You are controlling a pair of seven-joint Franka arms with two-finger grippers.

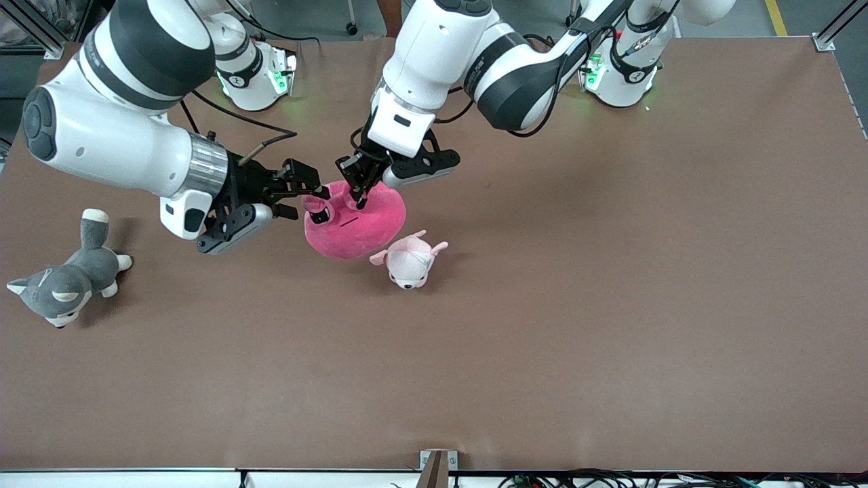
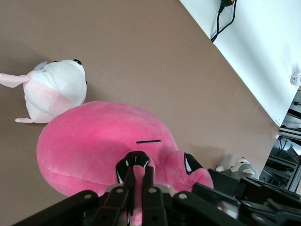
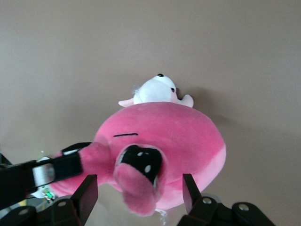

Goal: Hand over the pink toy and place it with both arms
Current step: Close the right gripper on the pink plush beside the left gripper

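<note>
The hot-pink toy (image 1: 363, 227) is near the table's middle, its angry-eyed face up. My left gripper (image 1: 358, 193) reaches down from above and is shut on one of its ear flaps; in the left wrist view (image 2: 140, 172) the two fingers pinch the flap above the toy's body (image 2: 94, 141). My right gripper (image 1: 313, 195) is open beside the toy, toward the right arm's end. In the right wrist view (image 3: 138, 193) its fingers stand wide on both sides of the other ear flap (image 3: 136, 188) without touching it. The toy's underside is well clear of the table.
A small pale pink-and-white plush (image 1: 409, 259) lies on the table, well below the pink toy; it also shows in the wrist views (image 2: 56, 92) (image 3: 157, 92). A grey-and-white plush dog (image 1: 64, 285) lies near the right arm's end of the table.
</note>
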